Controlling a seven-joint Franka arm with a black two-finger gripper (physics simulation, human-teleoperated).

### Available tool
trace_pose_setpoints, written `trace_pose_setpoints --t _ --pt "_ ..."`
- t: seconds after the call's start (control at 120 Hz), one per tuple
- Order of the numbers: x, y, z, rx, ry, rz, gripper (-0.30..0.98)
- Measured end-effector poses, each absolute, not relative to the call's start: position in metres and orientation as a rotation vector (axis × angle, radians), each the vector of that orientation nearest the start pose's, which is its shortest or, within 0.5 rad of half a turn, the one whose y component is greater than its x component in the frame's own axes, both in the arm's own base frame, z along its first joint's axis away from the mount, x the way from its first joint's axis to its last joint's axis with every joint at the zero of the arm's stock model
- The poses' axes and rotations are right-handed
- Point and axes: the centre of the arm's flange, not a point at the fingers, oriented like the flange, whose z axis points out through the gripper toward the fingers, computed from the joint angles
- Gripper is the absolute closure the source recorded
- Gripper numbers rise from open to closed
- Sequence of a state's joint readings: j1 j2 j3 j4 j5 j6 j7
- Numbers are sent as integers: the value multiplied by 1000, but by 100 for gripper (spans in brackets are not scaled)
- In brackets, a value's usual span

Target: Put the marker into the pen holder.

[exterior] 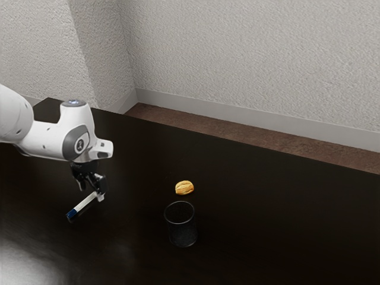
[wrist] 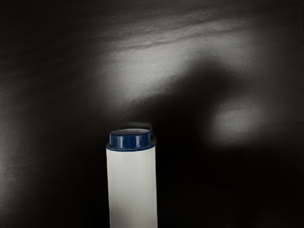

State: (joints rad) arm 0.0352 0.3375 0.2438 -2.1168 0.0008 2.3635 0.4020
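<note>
My gripper (exterior: 97, 191) is at the exterior view's left, shut on the white end of the marker (exterior: 85, 204). From the fingertips the marker slants down toward that view's lower left, its dark blue end farthest from the hand. The wrist view shows the marker (wrist: 132, 185) large at the lower edge, with its blue end near the middle. Its gripped part is hidden there. The pen holder (exterior: 182, 231), a dark round cup with an open top, stands upright to the exterior view's right of the gripper, apart from the marker.
A yellow-brown, walnut-like object (exterior: 184, 187) lies just behind the pen holder, on the side toward the wall. The glossy black table (exterior: 267, 219) reflects light at the exterior view's lower left. Beyond its far edge are a brown floor and pale walls.
</note>
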Motion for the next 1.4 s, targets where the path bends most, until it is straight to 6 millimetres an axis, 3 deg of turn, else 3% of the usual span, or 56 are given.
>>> trace_pose_setpoints --t 0.425,0.617,0.7,0.883,1.092,1.217,1.4 --pt "550 156 244 -3091 253 161 59" --pt "553 151 250 -3085 281 139 73" --pt "557 143 274 -3079 305 72 76" --pt "567 107 362 -3026 384 -264 78" --pt "548 53 440 -2957 466 -586 79" --pt "537 13 458 -2936 536 -685 78" --pt "526 -26 474 -2917 602 -775 76"
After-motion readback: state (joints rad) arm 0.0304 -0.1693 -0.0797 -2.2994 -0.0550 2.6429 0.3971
